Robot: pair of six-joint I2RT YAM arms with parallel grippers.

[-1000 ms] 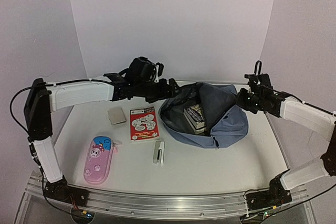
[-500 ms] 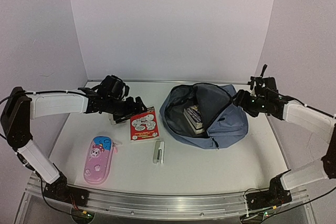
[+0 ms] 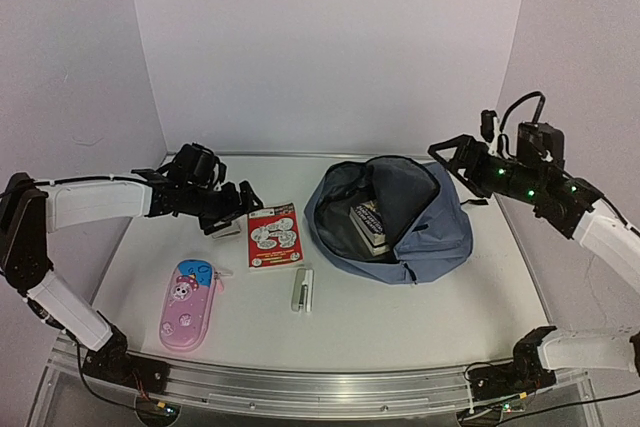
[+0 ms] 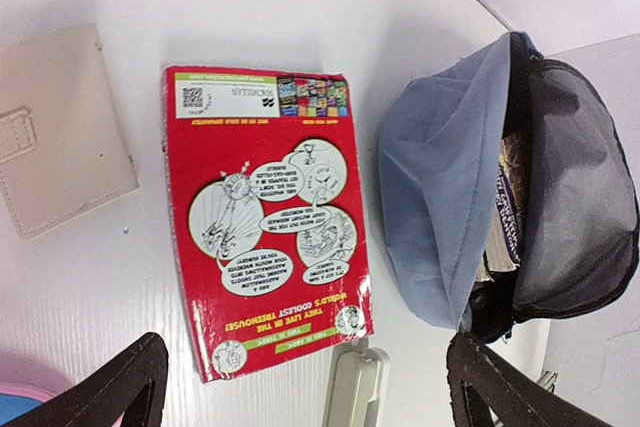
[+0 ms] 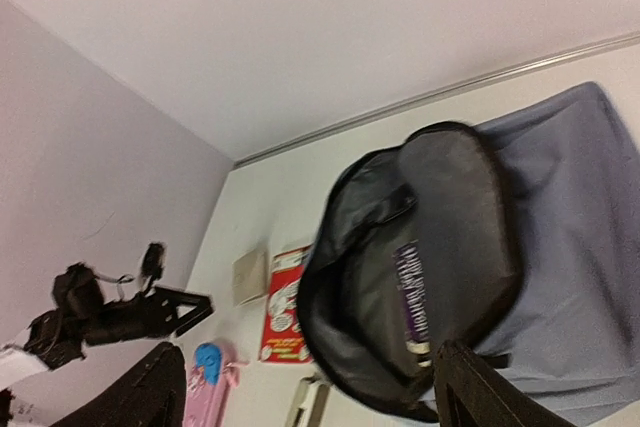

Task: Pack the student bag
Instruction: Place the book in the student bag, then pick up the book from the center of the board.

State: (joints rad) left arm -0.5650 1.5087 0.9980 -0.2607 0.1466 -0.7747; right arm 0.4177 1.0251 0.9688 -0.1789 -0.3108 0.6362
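Observation:
The student bag (image 3: 445, 232) is slate blue and lies at centre right with its mouth wide open toward the left, dark lining showing. It also shows in the left wrist view (image 4: 440, 197) and the right wrist view (image 5: 570, 217). A book (image 3: 370, 225) with a purple spine stands inside it. My left gripper (image 3: 232, 209) hovers open over the top left of a red book (image 3: 273, 237), and empty in its own view (image 4: 303, 339). My right gripper (image 3: 455, 159) is open and empty, raised above the bag's back right, apart from the fabric, as in its own view (image 5: 305, 347).
A beige wallet (image 4: 55, 137) lies left of the red book (image 4: 265, 217). A white stapler (image 3: 302, 289) lies in front of the book. A pink-and-blue pencil case (image 3: 188, 304) rests at the front left. White walls close the back and sides.
The left arm swung left from the bag's mouth to above the red book. The right gripper opened, let go of the bag's right edge, and rose up and back.

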